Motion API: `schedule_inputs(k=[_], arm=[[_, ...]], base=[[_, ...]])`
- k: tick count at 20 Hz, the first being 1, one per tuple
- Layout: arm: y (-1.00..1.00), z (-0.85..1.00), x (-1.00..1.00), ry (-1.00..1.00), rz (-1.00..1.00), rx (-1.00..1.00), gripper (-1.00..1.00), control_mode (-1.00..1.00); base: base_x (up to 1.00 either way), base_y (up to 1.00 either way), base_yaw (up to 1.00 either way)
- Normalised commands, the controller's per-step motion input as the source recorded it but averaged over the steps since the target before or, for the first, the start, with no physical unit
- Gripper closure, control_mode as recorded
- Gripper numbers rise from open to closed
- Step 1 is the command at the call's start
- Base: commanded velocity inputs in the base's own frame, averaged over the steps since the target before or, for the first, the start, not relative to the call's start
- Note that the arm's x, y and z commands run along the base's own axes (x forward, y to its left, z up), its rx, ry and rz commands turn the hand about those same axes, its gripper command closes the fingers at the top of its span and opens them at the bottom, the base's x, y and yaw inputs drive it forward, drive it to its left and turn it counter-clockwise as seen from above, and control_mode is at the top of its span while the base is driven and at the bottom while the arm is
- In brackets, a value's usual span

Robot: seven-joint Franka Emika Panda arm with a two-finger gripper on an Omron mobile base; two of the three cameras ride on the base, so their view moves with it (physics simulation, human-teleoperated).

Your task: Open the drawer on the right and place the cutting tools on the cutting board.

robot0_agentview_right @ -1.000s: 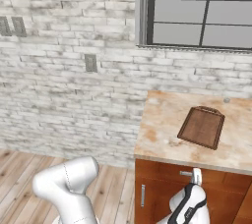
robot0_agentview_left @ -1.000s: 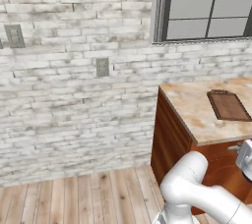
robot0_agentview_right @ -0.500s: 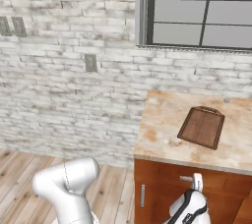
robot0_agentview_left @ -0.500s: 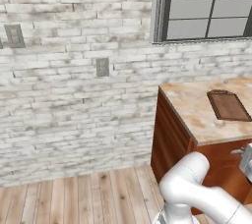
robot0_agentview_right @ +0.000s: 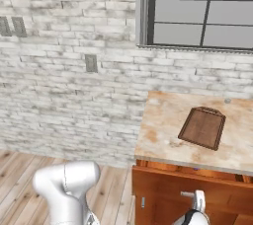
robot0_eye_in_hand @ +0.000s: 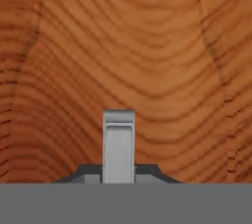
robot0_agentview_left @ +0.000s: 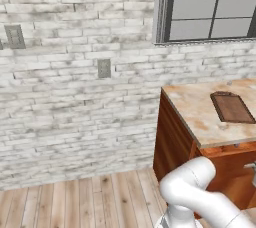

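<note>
The orange-brown drawer [robot0_agentview_right: 163, 189] stands pulled out a little from under the counter, with a narrow dark gap behind its front. My gripper [robot0_eye_in_hand: 118, 171] is shut on the drawer's silver handle [robot0_eye_in_hand: 118, 142], whose bar rises between the two dark fingertips against the wood grain of the drawer front [robot0_eye_in_hand: 123, 61]. In the right base view the gripper [robot0_agentview_right: 198, 204] sits low at the handle [robot0_agentview_right: 189, 195]. The dark brown cutting board [robot0_agentview_right: 202, 128] lies on the countertop, bare; it also appears in the left base view as the cutting board [robot0_agentview_left: 232, 107]. The cutting tools are hidden.
The pale marbled countertop [robot0_agentview_right: 163, 130] tops the wooden cabinet [robot0_agentview_left: 172, 142]. A white brick wall with an outlet [robot0_agentview_left: 104, 68] and a dark-framed window [robot0_agentview_right: 197, 9] stand behind. Plank floor [robot0_agentview_left: 75, 202] lies to the left of the cabinet.
The fingers have closed on the handle, and the drawer front with the handle has slid a short way out toward me.
</note>
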Motion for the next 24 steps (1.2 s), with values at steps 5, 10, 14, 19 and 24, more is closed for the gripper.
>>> schedule_inputs(k=[5,10,14,19,24], arm=[[-0.18,-0.27,-0.97,0.00,0.00,0.00,1.00,-1.00],[-0.15,-0.29,-0.98,0.00,0.00,0.00,1.00,-1.00],[-0.13,-0.31,-1.00,0.00,0.00,-0.01,1.00,-1.00],[-0.10,-0.31,-1.00,0.00,0.00,-0.02,1.00,-1.00],[-0.09,-0.31,-0.95,0.00,0.00,-0.02,-1.00,-1.00]], base=[[0.00,0.00,0.00],[0.00,0.00,0.00],[0.00,0.00,0.00],[0.00,0.00,0.00],[0.00,0.00,0.00]])
